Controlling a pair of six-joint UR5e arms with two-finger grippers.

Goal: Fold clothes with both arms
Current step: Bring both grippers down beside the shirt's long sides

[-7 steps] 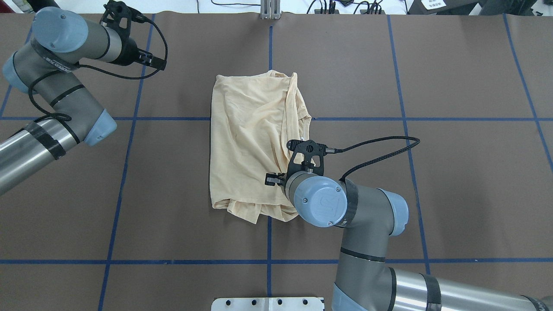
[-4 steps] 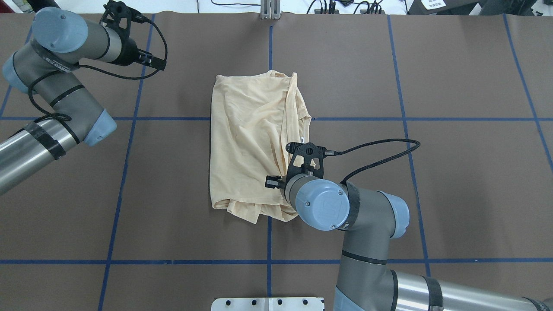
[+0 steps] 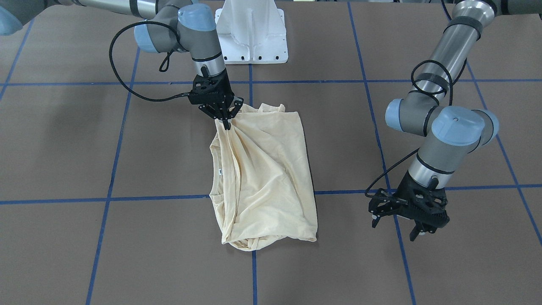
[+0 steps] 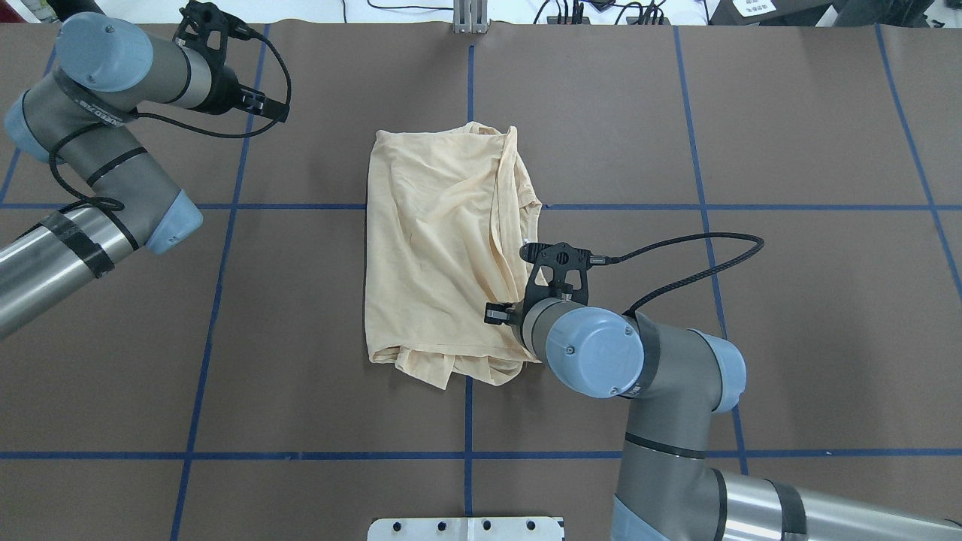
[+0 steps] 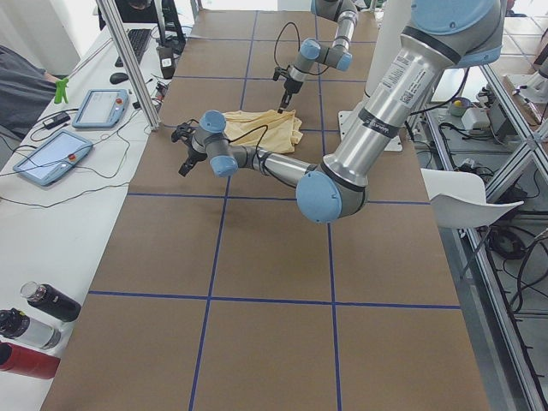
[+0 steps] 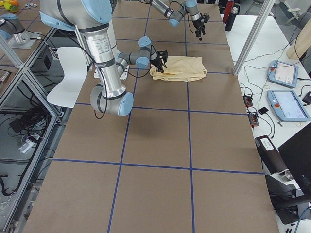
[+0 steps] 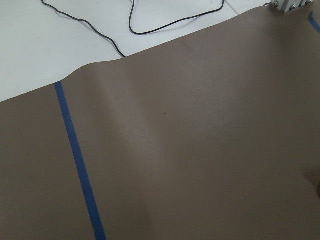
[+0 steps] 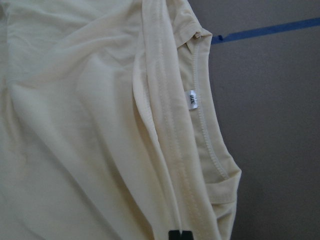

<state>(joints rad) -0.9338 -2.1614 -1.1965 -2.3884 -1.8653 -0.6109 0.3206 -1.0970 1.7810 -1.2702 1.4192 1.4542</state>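
The pale yellow shirt (image 4: 436, 240) lies folded and creased at the table's centre, and also shows in the front view (image 3: 271, 169). No print shows. Its small white neck label (image 8: 193, 98) sits by the collar. My right gripper (image 3: 227, 123) is shut on the shirt's near corner and holds the cloth pulled up into a tent. In the overhead view its fingers are hidden under its wrist (image 4: 594, 353). My left gripper (image 3: 394, 228) is open and empty, low over bare table well to the shirt's left side. The left wrist view shows table and cables beyond its edge.
The brown table cover (image 4: 789, 300) carries a grid of blue tape lines (image 4: 706, 207). The white pedestal base (image 3: 252, 34) stands at the robot's edge. A metal post (image 4: 470, 15) and cables lie at the far edge. Tablets (image 5: 103, 107) and bottles (image 5: 38, 312) sit on the side bench.
My right arm has moved slightly to the overhead view's right. My left arm has not moved.
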